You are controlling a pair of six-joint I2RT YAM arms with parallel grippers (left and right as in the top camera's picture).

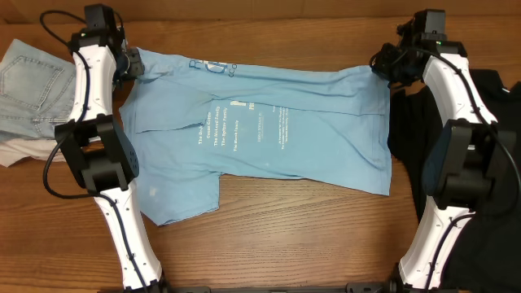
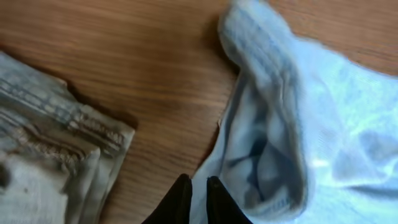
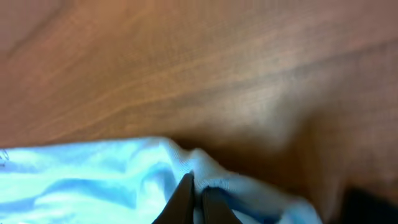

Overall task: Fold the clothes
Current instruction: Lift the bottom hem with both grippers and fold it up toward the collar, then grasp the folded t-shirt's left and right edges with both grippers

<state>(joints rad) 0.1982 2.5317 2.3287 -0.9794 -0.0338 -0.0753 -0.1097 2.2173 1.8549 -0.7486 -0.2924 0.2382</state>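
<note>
The sky-blue T-shirt (image 1: 260, 130) lies spread across the table, white print up. My left gripper (image 1: 133, 65) is at its far left corner, slightly open at the shirt's edge (image 2: 249, 143); the fingertips (image 2: 198, 184) have let go of the blue cloth. My right gripper (image 1: 383, 63) is at the far right corner, shut on the shirt's hem (image 3: 124, 174); the fingertips (image 3: 198, 184) pinch a fold. The pale denim piece (image 1: 32, 85) lies at the far left and shows in the left wrist view (image 2: 50, 149). An off-white piece (image 1: 20, 150) peeks out under it. The black T-shirt (image 1: 496, 146) lies at the right edge.
Bare wooden table (image 1: 285, 236) runs along the front, below the shirt. Both arm bases stand at the front edge, left (image 1: 130, 244) and right (image 1: 431, 244). The table's back edge runs just behind the grippers.
</note>
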